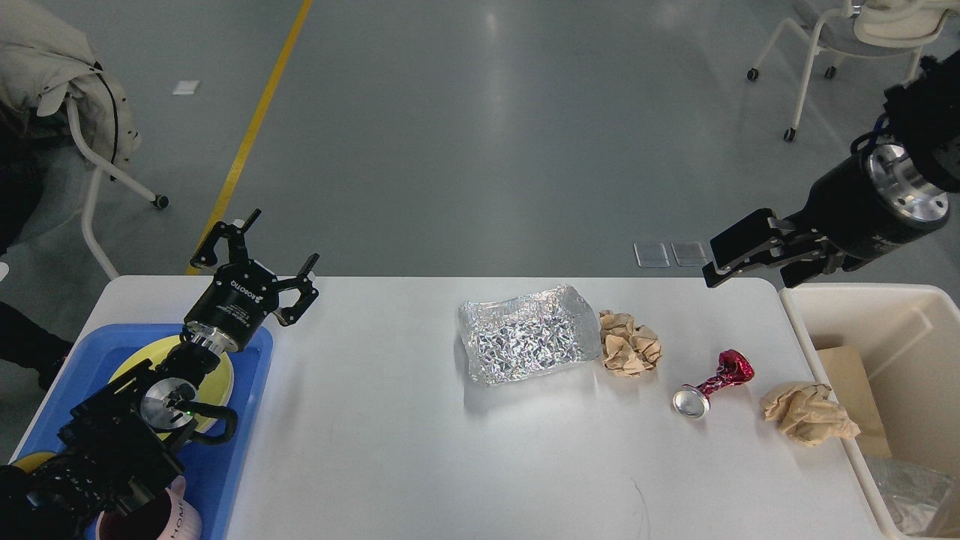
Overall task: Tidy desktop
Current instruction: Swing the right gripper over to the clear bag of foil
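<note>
On the white worktop (375, 450) lie a foil tray (525, 341), two paper wads (630, 343), and a crushed can (712, 384). Left gripper (259, 259) jaws apart beyond the blue tray (240, 450); right gripper (739, 259) jaws apart, empty. Likely next: lower right onto litter for the bin (900, 315).

Both arms are black, built of thick jointed segments with bare silver metal rings and discs at the joints. The left arm's jaws (264, 259) sit on a round black body printed with white ROBOTIQ lettering above a silver collar, with slim black linkage fingers; a black cable loops beside a silver disc lower down, where a small green light glows. The right arm's jaws (712, 270) are blocky and black, behind them a black cylinder, a bolted silver flange and dark cables.
</note>
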{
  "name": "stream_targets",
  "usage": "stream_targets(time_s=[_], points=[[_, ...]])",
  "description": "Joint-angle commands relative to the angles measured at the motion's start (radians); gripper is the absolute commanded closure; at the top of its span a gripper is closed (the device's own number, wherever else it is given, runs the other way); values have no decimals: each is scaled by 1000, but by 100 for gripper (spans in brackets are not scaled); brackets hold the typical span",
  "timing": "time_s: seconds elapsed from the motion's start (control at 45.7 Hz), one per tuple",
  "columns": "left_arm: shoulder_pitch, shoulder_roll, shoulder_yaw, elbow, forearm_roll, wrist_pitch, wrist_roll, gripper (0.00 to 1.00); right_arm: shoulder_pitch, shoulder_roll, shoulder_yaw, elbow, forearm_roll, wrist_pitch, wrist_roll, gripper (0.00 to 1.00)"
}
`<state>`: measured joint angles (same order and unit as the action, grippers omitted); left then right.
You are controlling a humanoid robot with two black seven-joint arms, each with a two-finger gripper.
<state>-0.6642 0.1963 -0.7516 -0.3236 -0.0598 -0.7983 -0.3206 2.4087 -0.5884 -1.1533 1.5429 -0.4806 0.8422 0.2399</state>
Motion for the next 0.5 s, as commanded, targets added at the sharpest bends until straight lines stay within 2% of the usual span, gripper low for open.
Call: stream_targets(time_s=[0.0, 0.131, 0.219, 0.307, 0.372, 0.482], points=[[0, 0, 0, 0, 0, 1, 0, 0, 33, -64, 60, 14, -6, 101, -4, 0], [0, 0, 0, 0, 0, 1, 0, 0, 18, -65, 60, 11, -19, 97, -4, 0], [0, 0, 0, 0, 0, 1, 0, 0, -26, -59, 67, -13, -21, 55, -7, 0], [0, 0, 0, 0, 0, -1, 0, 0, -156, -19, 90, -107, -19, -69, -14, 0], [0, 0, 0, 0, 0, -1, 0, 0, -319, 80, 106, -232, -3, -201, -25, 0], [0, 0, 0, 0, 0, -1, 0, 0, -607, 261, 132, -484, 62, -386, -100, 0]])
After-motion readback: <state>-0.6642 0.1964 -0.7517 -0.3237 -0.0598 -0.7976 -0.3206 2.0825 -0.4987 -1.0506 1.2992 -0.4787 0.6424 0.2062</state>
